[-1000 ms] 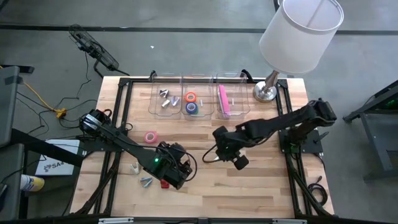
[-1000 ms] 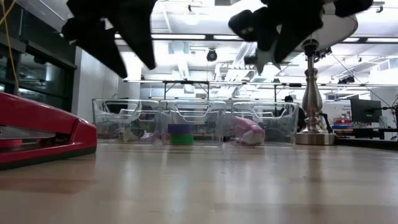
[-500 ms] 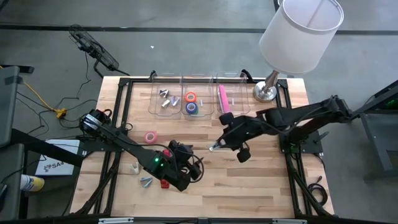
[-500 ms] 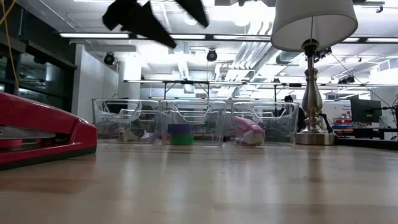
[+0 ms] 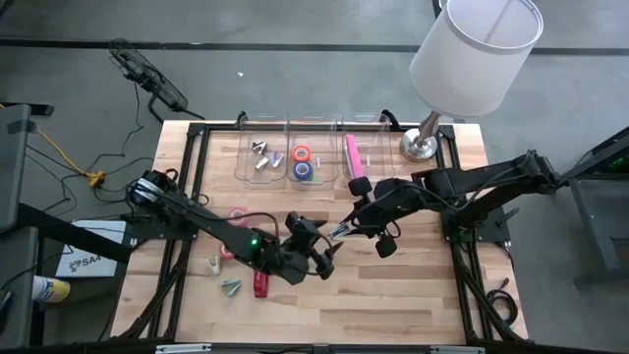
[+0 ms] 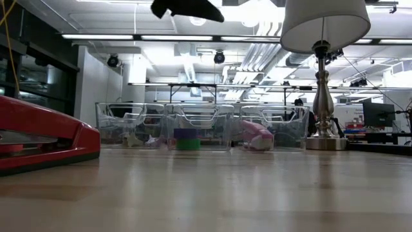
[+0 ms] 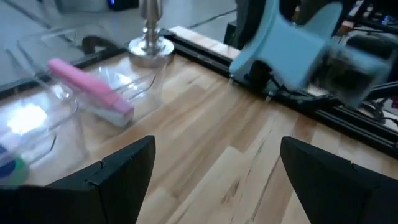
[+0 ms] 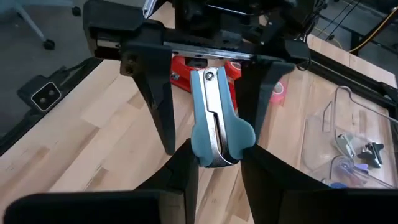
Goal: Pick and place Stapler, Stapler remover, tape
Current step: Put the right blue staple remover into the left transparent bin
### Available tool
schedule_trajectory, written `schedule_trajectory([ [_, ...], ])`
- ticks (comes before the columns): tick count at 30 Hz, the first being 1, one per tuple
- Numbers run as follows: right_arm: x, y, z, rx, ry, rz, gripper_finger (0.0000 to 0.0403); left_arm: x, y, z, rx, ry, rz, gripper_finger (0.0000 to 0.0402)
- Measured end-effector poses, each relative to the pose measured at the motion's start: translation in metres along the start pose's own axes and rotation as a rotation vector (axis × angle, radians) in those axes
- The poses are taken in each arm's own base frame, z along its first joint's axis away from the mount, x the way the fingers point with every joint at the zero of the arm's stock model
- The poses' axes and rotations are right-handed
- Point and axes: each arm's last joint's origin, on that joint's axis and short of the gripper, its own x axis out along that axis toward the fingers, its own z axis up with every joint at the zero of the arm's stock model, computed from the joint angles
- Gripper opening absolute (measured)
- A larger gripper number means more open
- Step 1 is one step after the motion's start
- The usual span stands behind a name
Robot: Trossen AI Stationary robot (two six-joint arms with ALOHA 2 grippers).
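A light-blue stapler remover with a metal strip is lifted above the table's middle, with my right gripper shut on it. My left gripper stands open just to its left, its fingers facing the remover and touching nothing. Near the front left, the red stapler lies flat on the table. Behind the left arm a pink tape roll lies on the wood. More tape rolls sit in the middle clear bin. My right gripper pinches the remover's wide blue end between its two fingers. The remover juts out past the fingertips toward my left gripper, its metal strip up. It hangs clear of the table.
Three clear bins stand in a row at the far edge. The right one holds a pink stapler and the left one metal claws. Two small claws lie near the red stapler. A lamp stands far right.
My right gripper has risen with the remover and tipped its fingers up. My left gripper has swung from above the red stapler toward the table's right, risen, and tipped from pointing down to nearly level, so that it faces the remover. Both have left the low view's middle.
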Motion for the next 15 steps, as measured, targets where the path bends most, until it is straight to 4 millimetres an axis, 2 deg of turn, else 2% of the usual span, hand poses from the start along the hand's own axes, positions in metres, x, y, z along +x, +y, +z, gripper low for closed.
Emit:
schedule_trajectory([
  [15,-0.004,0.001,-0.004,0.016,0.036,0.011,0.009,0.006,-0.003,0.013,0.041,-0.053,-0.064,0.0339],
])
